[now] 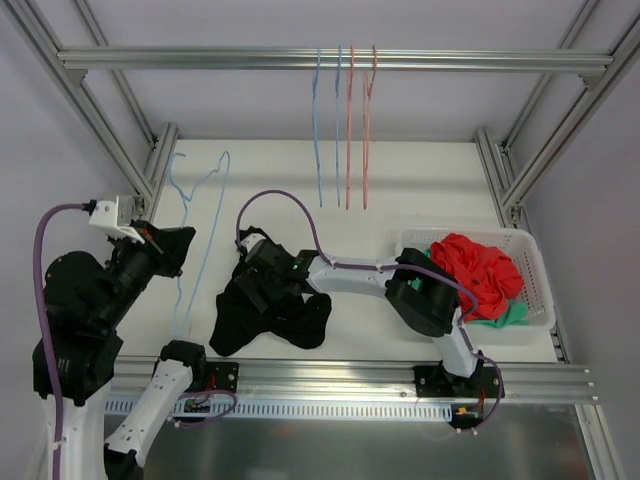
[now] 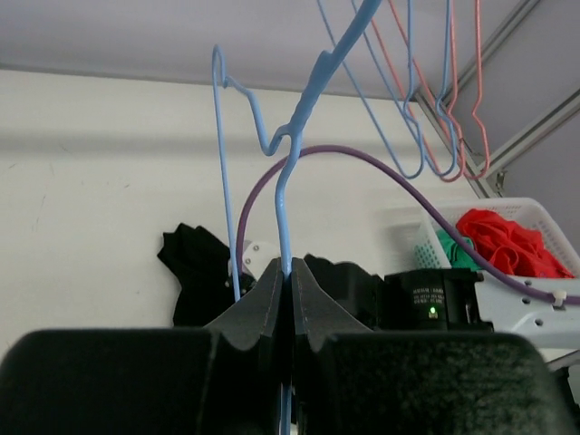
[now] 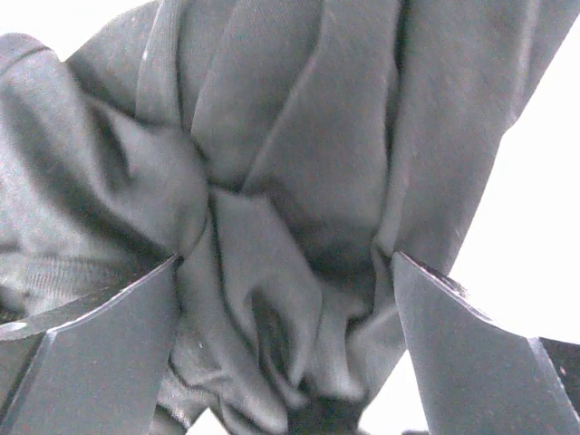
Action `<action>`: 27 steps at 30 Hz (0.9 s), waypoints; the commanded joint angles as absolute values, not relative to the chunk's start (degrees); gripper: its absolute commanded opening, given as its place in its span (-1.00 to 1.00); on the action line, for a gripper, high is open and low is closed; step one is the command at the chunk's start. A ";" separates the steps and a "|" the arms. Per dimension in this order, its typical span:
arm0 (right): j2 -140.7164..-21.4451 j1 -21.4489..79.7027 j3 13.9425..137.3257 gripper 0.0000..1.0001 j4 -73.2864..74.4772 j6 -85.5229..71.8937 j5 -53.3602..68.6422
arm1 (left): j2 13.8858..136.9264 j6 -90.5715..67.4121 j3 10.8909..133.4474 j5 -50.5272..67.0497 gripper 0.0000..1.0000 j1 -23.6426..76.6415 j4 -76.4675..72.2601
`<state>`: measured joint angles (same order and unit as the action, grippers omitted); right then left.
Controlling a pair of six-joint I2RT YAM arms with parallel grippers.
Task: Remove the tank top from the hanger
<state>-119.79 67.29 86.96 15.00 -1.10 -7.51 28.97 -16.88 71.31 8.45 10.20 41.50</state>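
The black tank top [image 1: 290, 322] lies crumpled on the white table, off the hanger. The light blue wire hanger [image 1: 206, 228] is bare and held tilted above the table's left side. My left gripper [image 1: 168, 246] is shut on the hanger's wire [image 2: 283, 186], which runs up from between its closed fingertips [image 2: 290, 265]. My right gripper [image 1: 256, 272] is down on the tank top's upper left part. In the right wrist view its jaws are wide open [image 3: 285, 267], with bunched black cloth [image 3: 272, 172] between the fingers [image 3: 104, 340].
A white basket [image 1: 541, 262] at the right holds a red garment [image 1: 486, 266] and a green one [image 1: 508, 316]. Two blue and two pink hangers [image 1: 343, 120] hang from the top rail at the back. Aluminium frame posts stand at both sides.
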 commanded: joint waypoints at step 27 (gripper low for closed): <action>-87.45 69.43 65.13 0.99 5.89 -3.95 -0.53 | 82.53 -19.25 101.62 14.77 -1.00 10.64 18.02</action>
